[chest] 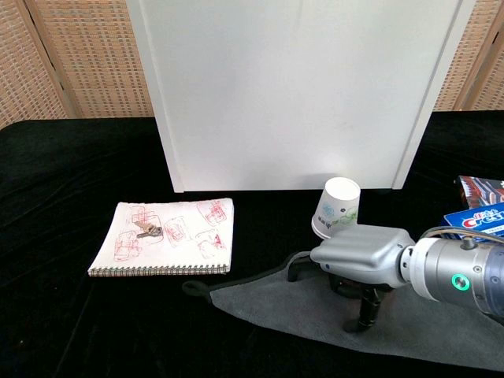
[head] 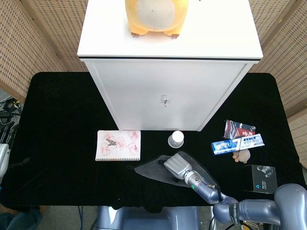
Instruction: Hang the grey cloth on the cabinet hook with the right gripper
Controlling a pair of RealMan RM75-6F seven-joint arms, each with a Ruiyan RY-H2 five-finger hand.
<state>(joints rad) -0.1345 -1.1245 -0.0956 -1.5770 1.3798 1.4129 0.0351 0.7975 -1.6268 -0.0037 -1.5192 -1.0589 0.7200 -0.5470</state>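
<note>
The grey cloth (head: 149,170) (chest: 276,311) lies flat on the black table in front of the white cabinet (head: 168,91) (chest: 291,94), with a small loop at its left corner. My right hand (head: 176,164) (chest: 362,256) sits on the cloth's middle. Its dark fingers (chest: 367,309) are curled down into the fabric, and the far edge of the cloth rises to the fingertips. The small metal hook (head: 165,100) is on the cabinet front, seen only in the head view. A sliver of my left hand (head: 2,160) shows at the left edge, its fingers visible.
A spiral notebook (head: 119,145) (chest: 165,236) with keys on it lies left of the cloth. A paper cup (head: 176,139) (chest: 336,206) stands just behind the hand. A toothpaste box (head: 237,143), a red packet (head: 239,128) and a black box (head: 261,178) lie to the right. A plush toy (head: 153,17) sits on the cabinet.
</note>
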